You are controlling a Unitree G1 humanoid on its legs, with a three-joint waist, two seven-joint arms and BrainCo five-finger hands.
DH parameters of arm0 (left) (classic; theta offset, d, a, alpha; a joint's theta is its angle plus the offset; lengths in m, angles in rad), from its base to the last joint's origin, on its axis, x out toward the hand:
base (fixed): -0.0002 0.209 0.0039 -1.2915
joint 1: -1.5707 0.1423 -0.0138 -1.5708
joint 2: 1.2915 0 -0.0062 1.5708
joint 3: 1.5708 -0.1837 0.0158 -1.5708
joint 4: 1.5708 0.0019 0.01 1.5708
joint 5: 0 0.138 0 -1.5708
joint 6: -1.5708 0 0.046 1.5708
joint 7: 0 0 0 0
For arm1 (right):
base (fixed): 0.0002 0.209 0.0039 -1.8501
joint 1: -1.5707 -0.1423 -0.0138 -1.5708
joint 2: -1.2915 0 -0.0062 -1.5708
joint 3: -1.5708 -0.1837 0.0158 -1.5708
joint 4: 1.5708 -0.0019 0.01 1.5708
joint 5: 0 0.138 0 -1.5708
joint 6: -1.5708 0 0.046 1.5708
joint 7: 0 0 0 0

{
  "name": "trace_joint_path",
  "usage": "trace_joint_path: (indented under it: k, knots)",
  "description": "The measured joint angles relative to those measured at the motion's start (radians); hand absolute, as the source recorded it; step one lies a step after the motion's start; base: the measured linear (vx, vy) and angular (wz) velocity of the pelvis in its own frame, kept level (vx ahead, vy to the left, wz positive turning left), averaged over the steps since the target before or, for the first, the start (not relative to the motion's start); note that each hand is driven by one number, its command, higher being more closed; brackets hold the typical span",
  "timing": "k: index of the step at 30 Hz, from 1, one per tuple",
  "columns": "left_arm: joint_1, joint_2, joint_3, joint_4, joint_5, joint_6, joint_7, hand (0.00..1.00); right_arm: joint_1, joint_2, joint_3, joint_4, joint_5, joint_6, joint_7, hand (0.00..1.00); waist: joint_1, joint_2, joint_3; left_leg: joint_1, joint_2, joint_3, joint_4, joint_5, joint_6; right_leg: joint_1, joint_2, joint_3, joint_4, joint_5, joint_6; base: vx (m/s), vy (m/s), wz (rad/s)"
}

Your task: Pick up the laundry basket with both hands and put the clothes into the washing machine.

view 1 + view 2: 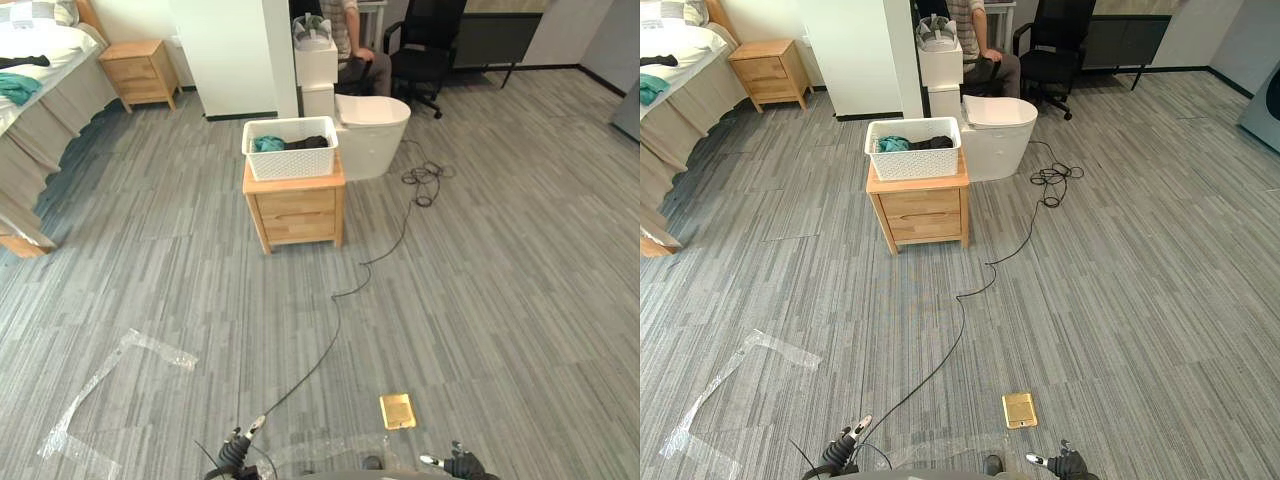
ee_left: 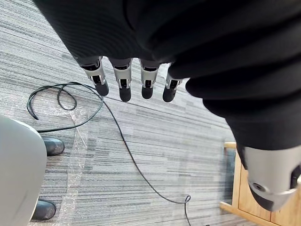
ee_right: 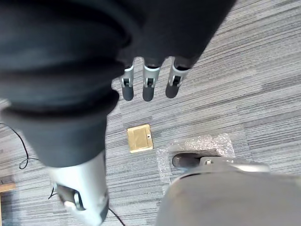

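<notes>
Much of the room is cut off at the edges. A person (image 1: 350,40) sits at the far end, showing from the chest down, beside a black office chair (image 1: 425,50). On the left a bed (image 1: 30,95) runs out of view, with a wooden bedside table (image 1: 142,72) behind it. At the far right a grey rounded object (image 1: 1265,105) is clipped by the edge, and I cannot tell what it is.

The white laundry basket (image 1: 290,148) stands on a small wooden nightstand (image 1: 296,210) in the middle of the grey plank floor (image 1: 500,300), well away from the robot. Its latticed wall hides most of the load. Above the rim I can make out a teal garment (image 1: 268,144) on the left and a dark garment (image 1: 308,143) on the right. Just behind and to the right of the nightstand sits a white toilet (image 1: 372,125); whether the two touch is hard to say.

From the head camera both hands barely rise above the bottom edge, on either side of a brass floor plate (image 1: 397,410). Strips of clear tape (image 1: 100,385) lie on the floor to the left.

The left hand (image 2: 123,81) hangs with its fingers straight and slightly apart, thumb (image 2: 269,181) held off to the side, gripping nothing and touching nothing. The right hand (image 3: 148,85) is the same: fingers straight, empty, hanging beside the floor plate.
</notes>
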Motion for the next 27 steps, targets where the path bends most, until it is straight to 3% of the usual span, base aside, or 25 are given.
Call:
trace_joint_path:
  k: [6, 21, 27]
  knots:
    - [0.001, 0.004, 0.001, 0.004, -0.010, 0.000, -0.020, 0.00, 0.003, 0.000, 0.006, 0.000, 0.000, 0.000, 0.003, 0.00, 0.001, -0.005, 0.001, 0.004, -0.001, 0.003, -0.017, 0.003, 0.000, 0.003, 0.001, 0.000, -0.018, 0.011, -0.015, 0.01, 0.001, 0.00]
    - [-0.007, 0.003, 0.013, 0.022, -0.009, 0.000, -0.018, 0.00, -0.003, 0.005, -0.002, 0.001, 0.012, 0.000, 0.006, 0.00, 0.000, -0.006, 0.001, 0.018, 0.001, 0.007, -0.012, -0.003, -0.009, 0.018, 0.000, -0.004, -0.013, -0.003, 0.013, -0.01, -0.002, 0.00]
    - [-0.002, 0.002, 0.019, 0.022, -0.005, -0.007, 0.005, 0.00, -0.015, 0.004, 0.002, 0.003, 0.116, 0.000, 0.026, 0.00, 0.003, -0.013, 0.008, -0.004, 0.003, 0.026, 0.020, -0.018, -0.003, 0.004, 0.000, 0.018, -0.006, 0.001, 0.007, -0.06, -0.007, -0.07]
